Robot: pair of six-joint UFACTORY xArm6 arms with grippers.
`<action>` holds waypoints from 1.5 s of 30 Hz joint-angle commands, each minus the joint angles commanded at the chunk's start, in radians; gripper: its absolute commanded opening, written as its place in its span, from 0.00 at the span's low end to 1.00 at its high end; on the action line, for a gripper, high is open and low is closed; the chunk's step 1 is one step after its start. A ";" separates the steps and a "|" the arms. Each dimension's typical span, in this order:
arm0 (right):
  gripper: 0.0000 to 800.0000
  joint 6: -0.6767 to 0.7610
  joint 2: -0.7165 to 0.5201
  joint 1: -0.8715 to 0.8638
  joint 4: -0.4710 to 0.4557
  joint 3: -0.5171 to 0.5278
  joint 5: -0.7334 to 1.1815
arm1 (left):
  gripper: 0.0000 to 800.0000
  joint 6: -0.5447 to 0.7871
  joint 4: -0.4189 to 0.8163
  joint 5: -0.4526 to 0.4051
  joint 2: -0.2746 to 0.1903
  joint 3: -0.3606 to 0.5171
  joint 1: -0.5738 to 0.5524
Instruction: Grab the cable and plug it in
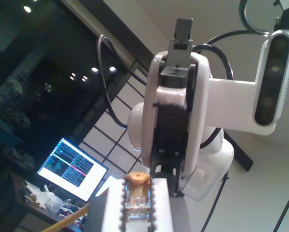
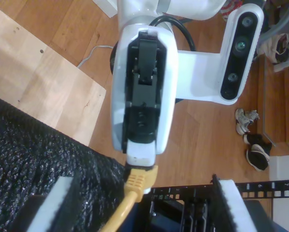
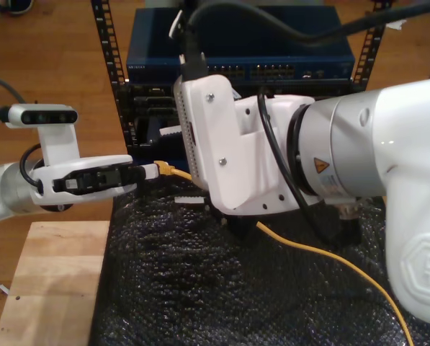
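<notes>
My first gripper [image 3: 150, 171] clamps the cable [image 3: 323, 254] at its plug, above the mat's [image 3: 164, 288] far edge. My second gripper [image 2: 146, 203] straddles the cable, released. We judge that closing off-centre could twist the plug loose.

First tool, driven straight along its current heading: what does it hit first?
Probably my second tool: it faces my first tool, which is shut on the cable, head-on. Gap depth unclear.

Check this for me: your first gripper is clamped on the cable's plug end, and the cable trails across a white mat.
Not quite: the mat is black, as the exterior view shows. My first gripper is indeed clamped on the cable at its plug end.
</notes>
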 joint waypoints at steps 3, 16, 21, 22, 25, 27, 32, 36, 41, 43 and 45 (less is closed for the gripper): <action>0.61 0.002 0.002 0.000 0.002 0.000 0.000 | 0.04 0.000 -0.002 0.000 0.000 0.000 0.000; 0.47 0.003 0.005 0.000 0.026 0.000 -0.003 | 0.04 -0.002 -0.026 0.038 0.002 0.000 -0.002; 0.45 0.005 0.006 0.000 0.028 -0.002 -0.003 | 0.04 -0.002 -0.026 0.038 0.002 0.000 -0.002; 0.45 0.005 0.006 0.000 0.029 -0.002 -0.003 | 0.04 -0.002 -0.026 0.040 0.002 0.002 -0.002; 0.41 0.005 0.006 0.000 0.040 -0.002 -0.005 | 0.04 -0.002 -0.026 0.040 0.002 0.002 -0.002; 0.40 0.003 0.006 0.000 0.052 -0.002 -0.005 | 0.04 -0.002 -0.026 0.040 0.002 0.002 -0.002; 0.37 0.003 0.006 0.000 0.055 -0.002 -0.005 | 0.04 -0.002 -0.025 0.040 0.003 0.003 -0.002; 0.36 0.003 0.008 0.000 0.057 -0.002 -0.005 | 0.04 -0.002 -0.023 0.040 0.003 0.003 -0.002; 0.35 0.003 0.011 0.000 0.058 -0.002 -0.005 | 0.04 -0.002 -0.023 0.040 0.003 0.006 -0.003; 0.35 0.005 0.011 0.000 0.058 -0.002 -0.006 | 0.04 0.000 -0.023 0.040 0.003 0.006 -0.003; 0.34 0.005 0.011 0.000 0.058 -0.002 -0.032 | 0.04 0.000 -0.023 0.040 0.003 0.006 -0.003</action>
